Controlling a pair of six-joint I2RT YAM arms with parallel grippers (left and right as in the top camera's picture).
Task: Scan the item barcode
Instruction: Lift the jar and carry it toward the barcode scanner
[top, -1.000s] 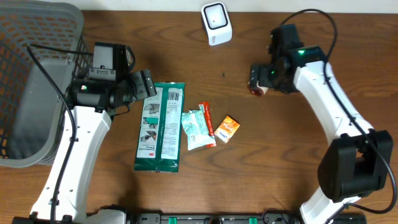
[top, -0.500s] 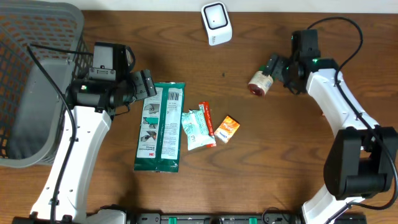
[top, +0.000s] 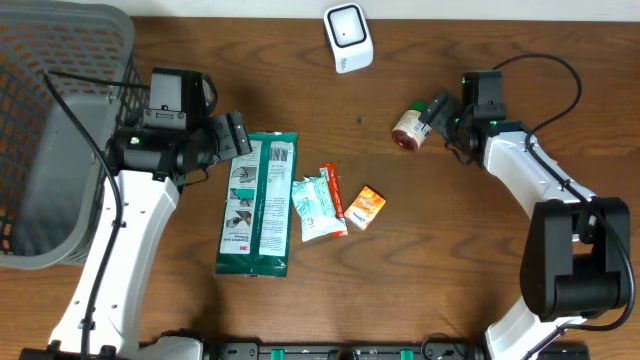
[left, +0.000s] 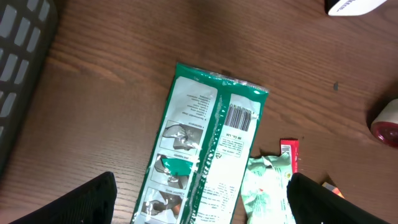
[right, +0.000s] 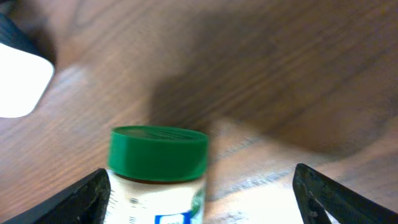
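We see a brown wood table (top: 450, 280). At the far L side is a grey basket (top: 50, 150). Next in size is the green pack (top: 258, 205), flat at centre-L, w/ its barcode (left: 240, 117) facing up. The L gripper (top: 238, 135) hangs just beside the pack's top L corner. Its fingers are wide apart, w/ nothing between them. The R gripper (top: 437, 115) is at the R side, low near the table. Its fingers are also spread, one at each lower corner of the wrist view, and they touch nothing. The white scanner (top: 348, 38) stands at the far edge, approx. in the middle. The jar (top: 408, 130), the item for scanning, seems to lie on its side on the table, between scanner and R gripper. It is just in front of the R fingers, green lid toward them, and it is not gripped. R of the pack lie a pale green sachet (top: 315, 208), a thin red stick (top: 333, 200) touching it, and just beside them a small orange packet (top: 366, 207).
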